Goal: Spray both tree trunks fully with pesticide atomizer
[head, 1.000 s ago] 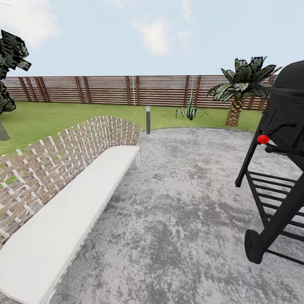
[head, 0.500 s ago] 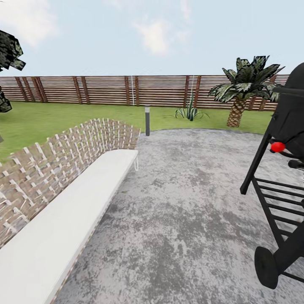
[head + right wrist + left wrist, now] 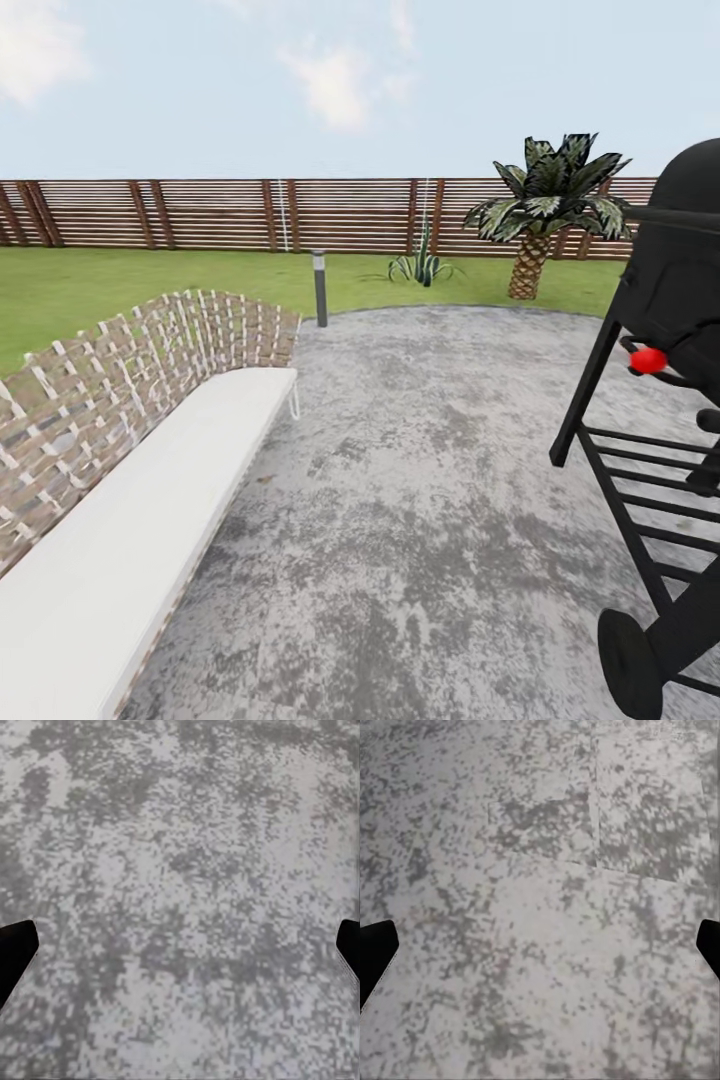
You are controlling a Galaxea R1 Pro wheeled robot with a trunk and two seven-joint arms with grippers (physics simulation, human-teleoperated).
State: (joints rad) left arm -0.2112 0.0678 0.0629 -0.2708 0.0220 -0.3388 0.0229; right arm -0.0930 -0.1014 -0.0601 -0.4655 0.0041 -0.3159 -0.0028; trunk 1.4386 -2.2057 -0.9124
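Observation:
I am on a mottled grey paved patio (image 3: 430, 500) in the garden, with green lawn (image 3: 150, 275) and a brown slat fence (image 3: 200, 213) beyond it. The pesticide atomizer and the dark-leaved tree with its trunk are out of view. My left gripper (image 3: 540, 952) hangs open over bare paving, its dark fingertips (image 3: 375, 952) far apart with nothing between them. My right gripper (image 3: 180, 952) is also open above the paving, holding nothing.
A woven bench with a white cushion (image 3: 150, 500) runs along the left. A black grill (image 3: 670, 300) with a red knob (image 3: 648, 360) stands close at the right. A short bollard lamp (image 3: 320, 288), a spiky plant (image 3: 420, 265) and a short palm (image 3: 540, 220) edge the lawn.
The camera has moved and turned: the whole view slid leftward, and the dark-leaved tree at the left edge has passed out of the picture. Bench and grill keep their places.

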